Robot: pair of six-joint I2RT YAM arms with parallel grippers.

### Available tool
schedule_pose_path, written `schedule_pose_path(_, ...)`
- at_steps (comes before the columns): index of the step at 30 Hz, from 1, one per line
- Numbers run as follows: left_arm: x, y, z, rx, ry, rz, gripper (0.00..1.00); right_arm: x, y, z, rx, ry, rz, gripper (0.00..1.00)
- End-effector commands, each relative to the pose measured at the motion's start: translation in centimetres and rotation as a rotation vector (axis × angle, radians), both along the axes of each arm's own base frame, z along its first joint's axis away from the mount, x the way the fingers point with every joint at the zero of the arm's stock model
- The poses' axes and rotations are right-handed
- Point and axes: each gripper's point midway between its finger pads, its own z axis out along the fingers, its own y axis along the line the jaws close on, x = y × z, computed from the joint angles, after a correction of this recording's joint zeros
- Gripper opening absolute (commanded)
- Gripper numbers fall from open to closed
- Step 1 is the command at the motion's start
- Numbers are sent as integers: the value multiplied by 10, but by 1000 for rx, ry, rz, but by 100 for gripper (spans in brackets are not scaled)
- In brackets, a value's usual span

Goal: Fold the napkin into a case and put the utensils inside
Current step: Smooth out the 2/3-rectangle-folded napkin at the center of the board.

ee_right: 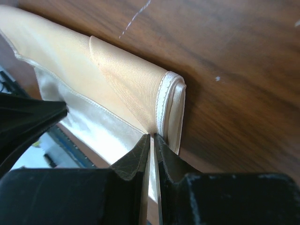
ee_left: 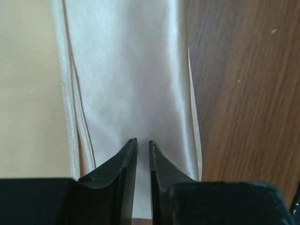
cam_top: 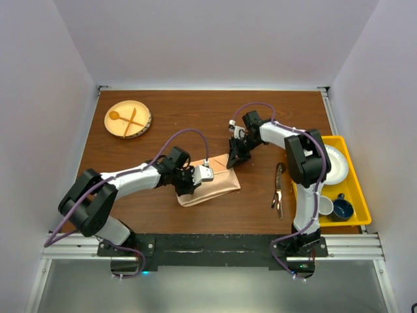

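Far left on the counter [cam_top: 195, 111], the plate [cam_top: 144, 127] is carrying the wooden spoon and fork [cam_top: 125, 119], crossed. They're not task items, so you're leaving them alone.

Your left tool [ee_left: 143, 143] is sitting low over the napkin [cam_top: 218, 186], at its left part. The fingers are almost together with a thin slit between them; can't tell if any cloth is caught there. Likely it's steadying the fold so the satin isn't sliding.

The napkin is lying mid-counter between both tools, already folded into a broad layered rectangle.

Your right tool [ee_right: 153, 139] is clamping a thin hemmed edge at the rectangle's far-right corner, just beside a rolled end. Judging by that, you're lifting one layer to shape or open the pocket.

The utensils [cam_top: 279, 190] are lying on bare counter right of the napkin, apart from it and not yet inside anything.

Far right, the tray [cam_top: 357, 192] is holding a white dish [cam_top: 335, 163], a white cup [cam_top: 324, 207] and a blue cup [cam_top: 343, 210].

The case is looking part-made, and loading isn't started.
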Motion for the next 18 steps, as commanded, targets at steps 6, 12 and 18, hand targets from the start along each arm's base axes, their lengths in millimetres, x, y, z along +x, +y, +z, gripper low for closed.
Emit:
schedule_pose_path(6, 0, 34, -39, 203, -13, -4, 10, 30, -39, -27, -249, -128, 63, 14)
schedule_pose_path(12, -2, 39, -44, 222, -13, -11, 7, 34, -43, -21, -267, -148, 83, 14)
schedule_pose_path(18, -4, 41, -46, 229, -8, -10, 6, 38, -43, -19, -266, -176, 113, 13)
